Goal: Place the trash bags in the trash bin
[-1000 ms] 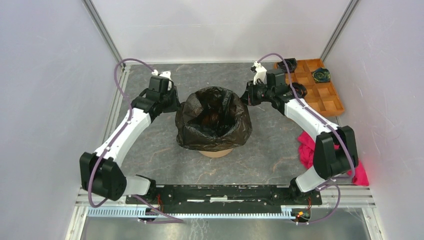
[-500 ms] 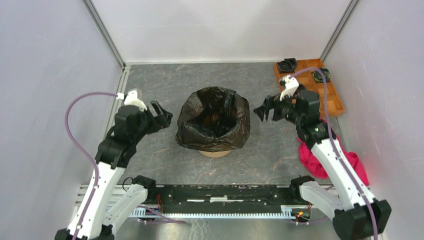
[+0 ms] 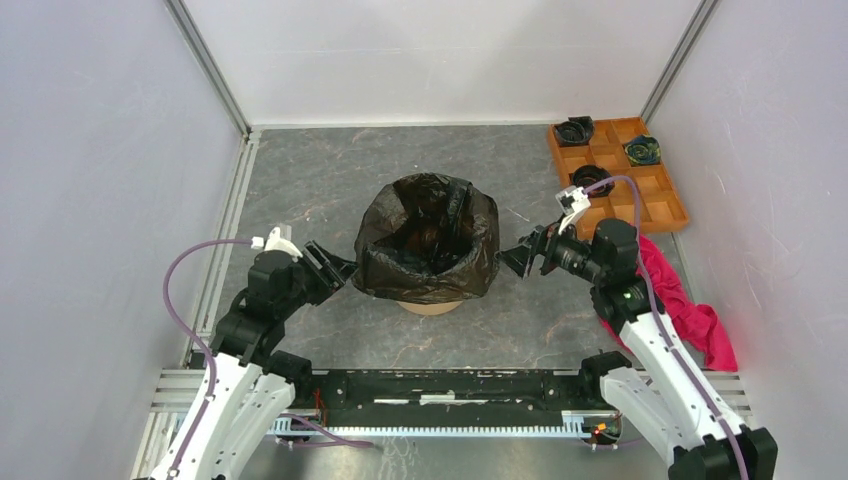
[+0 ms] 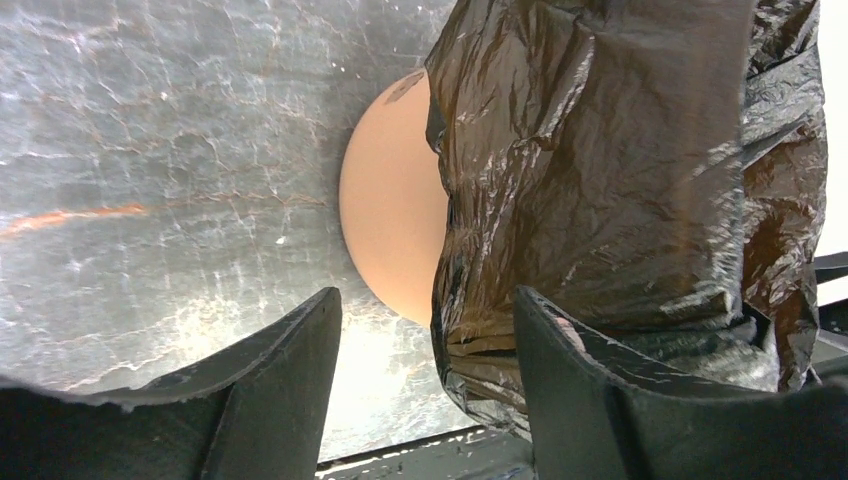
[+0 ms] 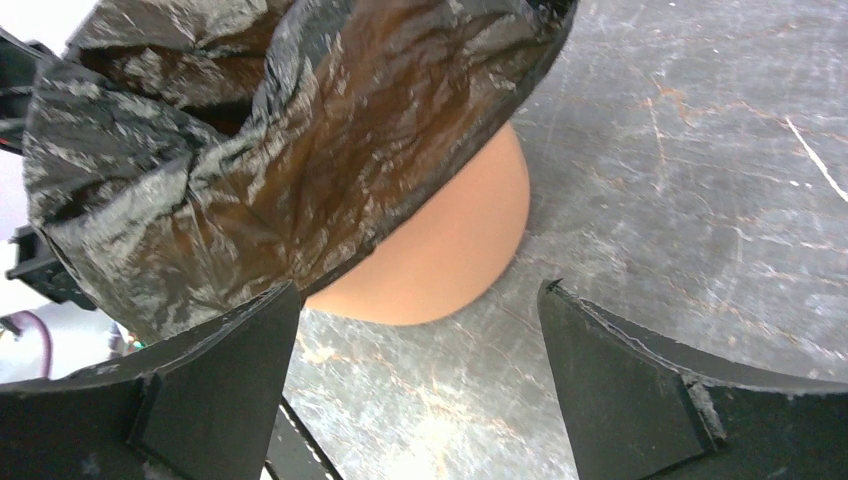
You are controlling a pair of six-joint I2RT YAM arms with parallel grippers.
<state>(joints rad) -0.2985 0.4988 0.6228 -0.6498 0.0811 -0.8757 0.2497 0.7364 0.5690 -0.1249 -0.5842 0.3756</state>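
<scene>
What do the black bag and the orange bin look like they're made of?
Black bag: thin glossy plastic film; it crinkles, glints, and looks translucent brown in places. Orange bin: probably moulded plastic, smooth, fairly matte; even colour, no visible seams.

Place: lab robot cell, a staged bench and no lived-in room.
Walls: plain white panels (image 3: 90, 150) on three sides, held by bare aluminium corner posts (image 3: 208, 65).
Floor: grey marbled table mat (image 3: 320, 180), scratched.
Rig: pair of white-and-black robot arms (image 3: 225, 385) bolted to a black base plate (image 3: 450, 385) beside slotted aluminium rails (image 3: 450, 428), purple cables (image 3: 168, 285) looping loose.
Props: few, spread apart: round orange plastic bucket (image 3: 432, 306) lined with a glossy black plastic bag (image 3: 420, 270), flat orange-brown compartment tray (image 3: 655, 210), pink-red cloth (image 3: 690, 315).
</scene>
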